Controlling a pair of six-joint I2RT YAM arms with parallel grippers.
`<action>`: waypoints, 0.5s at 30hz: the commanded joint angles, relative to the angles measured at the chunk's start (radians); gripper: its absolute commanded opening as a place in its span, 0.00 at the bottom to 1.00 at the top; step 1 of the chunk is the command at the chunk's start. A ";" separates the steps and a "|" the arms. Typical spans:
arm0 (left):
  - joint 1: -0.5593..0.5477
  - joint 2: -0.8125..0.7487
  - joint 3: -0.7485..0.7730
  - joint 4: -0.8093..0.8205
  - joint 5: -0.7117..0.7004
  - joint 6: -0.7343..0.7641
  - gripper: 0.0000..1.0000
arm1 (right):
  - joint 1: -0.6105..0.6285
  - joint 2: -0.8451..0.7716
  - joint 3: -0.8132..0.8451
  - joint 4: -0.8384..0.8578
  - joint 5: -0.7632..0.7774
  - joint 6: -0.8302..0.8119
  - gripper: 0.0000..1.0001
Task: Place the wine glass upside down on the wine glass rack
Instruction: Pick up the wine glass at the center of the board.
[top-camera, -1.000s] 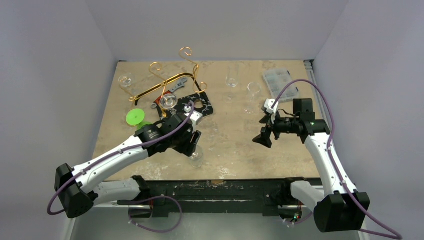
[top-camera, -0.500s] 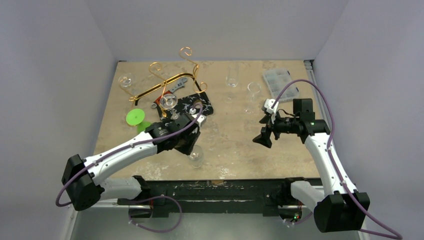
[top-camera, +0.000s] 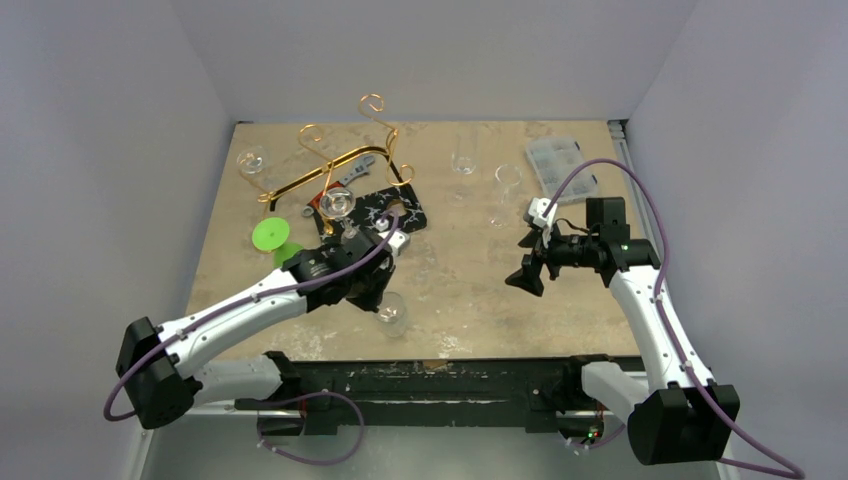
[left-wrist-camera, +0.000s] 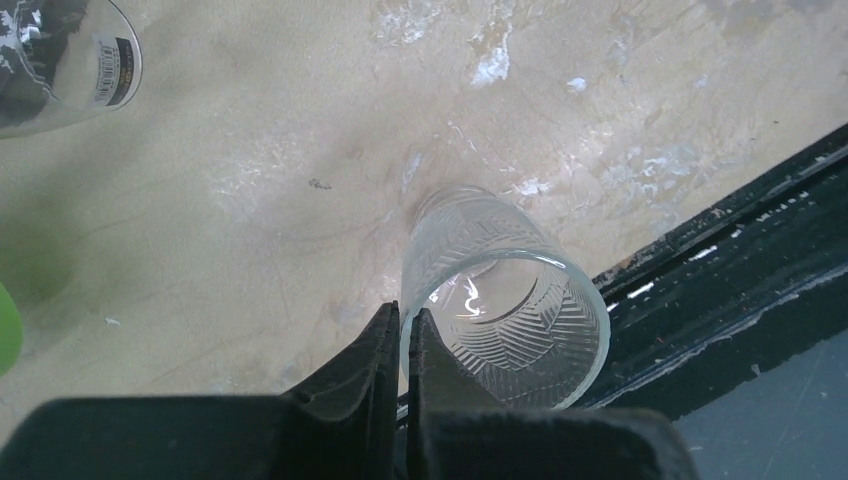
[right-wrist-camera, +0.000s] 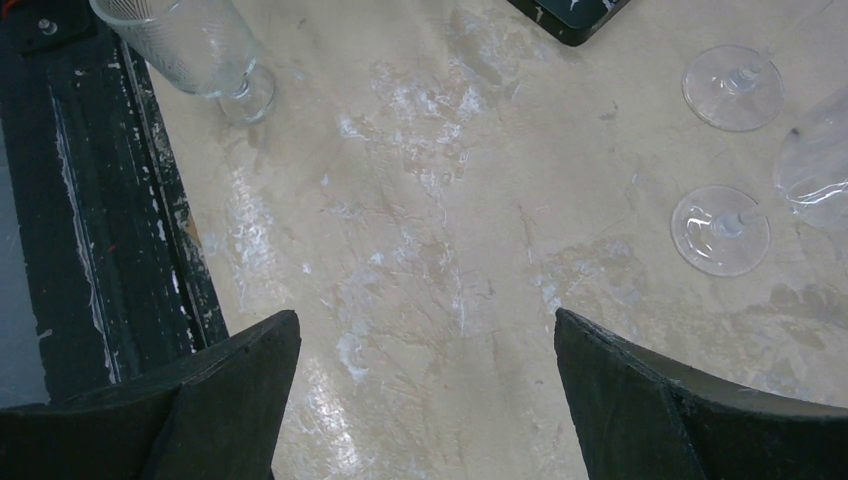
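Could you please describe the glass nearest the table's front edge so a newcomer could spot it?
On the table, look left of centre by the front edge: a short-stemmed wine glass stands upright. The left gripper pinches its rim, and its bowl is ribbed, unlike the smooth glasses farther back.

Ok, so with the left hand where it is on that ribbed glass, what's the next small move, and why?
Probably a short straight lift. The left hand is shut on the rim of the ribbed wine glass, which stands upright on the table near the front edge. It has to clear the surface before being turned over toward the gold rack.
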 joint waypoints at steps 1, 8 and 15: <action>-0.005 -0.133 -0.032 0.122 0.074 0.013 0.00 | -0.006 0.000 -0.002 -0.004 -0.059 -0.006 0.95; -0.015 -0.241 -0.132 0.324 0.132 0.001 0.00 | -0.006 0.051 0.006 -0.018 -0.159 0.041 0.95; -0.063 -0.278 -0.190 0.505 0.108 0.003 0.00 | -0.005 0.138 0.034 -0.068 -0.212 0.049 0.94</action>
